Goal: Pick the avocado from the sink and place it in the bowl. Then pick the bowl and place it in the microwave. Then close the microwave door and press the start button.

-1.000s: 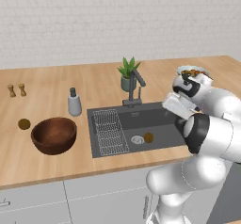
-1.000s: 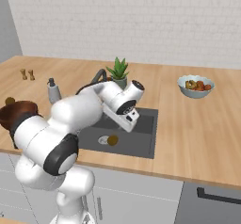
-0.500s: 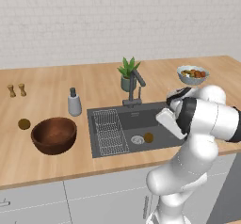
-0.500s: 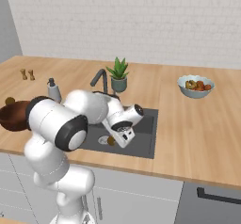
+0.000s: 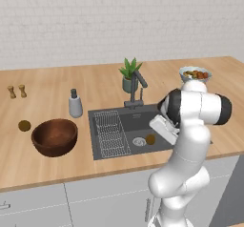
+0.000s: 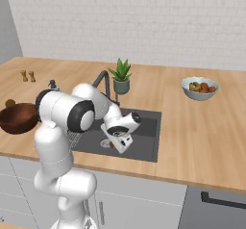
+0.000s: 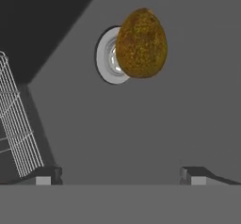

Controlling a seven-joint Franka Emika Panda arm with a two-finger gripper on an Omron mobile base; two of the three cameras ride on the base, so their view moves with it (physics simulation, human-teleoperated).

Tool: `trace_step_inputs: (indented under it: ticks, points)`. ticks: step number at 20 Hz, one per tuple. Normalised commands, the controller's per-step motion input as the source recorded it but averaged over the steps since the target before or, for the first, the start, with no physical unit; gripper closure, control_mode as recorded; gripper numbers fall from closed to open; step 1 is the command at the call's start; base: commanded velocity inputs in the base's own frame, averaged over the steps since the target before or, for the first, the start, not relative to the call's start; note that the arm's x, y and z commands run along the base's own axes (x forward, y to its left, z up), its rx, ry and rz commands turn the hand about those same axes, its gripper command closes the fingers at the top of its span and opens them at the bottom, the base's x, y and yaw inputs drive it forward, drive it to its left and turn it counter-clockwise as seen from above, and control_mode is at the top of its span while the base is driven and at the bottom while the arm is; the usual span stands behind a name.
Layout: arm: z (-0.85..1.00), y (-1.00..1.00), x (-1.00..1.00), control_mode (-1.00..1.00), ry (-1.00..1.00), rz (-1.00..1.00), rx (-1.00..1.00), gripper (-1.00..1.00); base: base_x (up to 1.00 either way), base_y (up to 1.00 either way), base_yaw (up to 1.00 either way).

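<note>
The avocado (image 7: 141,43), a golden-brown egg shape, lies on the floor of the dark grey sink (image 5: 127,121), partly over the round metal drain (image 7: 106,56). It also shows beside the drain as avocado (image 5: 150,139). My gripper (image 7: 122,173) is open and empty, its fingertips (image 7: 47,175) set wide apart. It hovers low inside the basin, a short way back from the fruit and pointing at it. From the side, the gripper (image 5: 159,131) hangs just right of the avocado. The wooden bowl (image 5: 55,136) stands empty on the counter left of the sink, and appears as bowl (image 6: 19,117).
A wire rack (image 5: 110,134) fills the sink's left part. The faucet (image 5: 136,90) and a potted plant (image 5: 128,76) stand behind the basin. A soap dispenser (image 5: 75,104), an olive-brown lump (image 5: 24,125) and two shakers (image 5: 15,91) are at left. The blue fruit bowl (image 6: 199,87) is at right.
The arm has swung down from above the counter into the sink, bringing the hand close to the avocado. The jaws stayed open; the avocado and bowl have not moved.
</note>
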Motion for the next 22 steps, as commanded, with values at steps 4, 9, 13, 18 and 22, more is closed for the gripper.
trace_step_inputs:
  ticks: [4,9,13,18,22]
  points:
    - [-0.48,0.01,0.35,-1.0,0.0,0.0,0.0,-1.0,0.0,0.0,0.0]
    - [-0.29,0.0,0.4,-1.0,0.0,0.0,0.01,-1.0,0.0,0.0,0.0]
    - [-0.34,0.0,0.42,-1.0,0.0,0.0,0.0,-1.0,0.0,0.0,0.0]
    - [-0.35,0.0,0.41,-1.0,0.0,0.0,0.0,-1.0,0.0,0.0,0.0]
    - [-0.28,0.0,0.43,-1.0,0.0,0.0,0.0,-1.0,0.0,0.0,0.0]
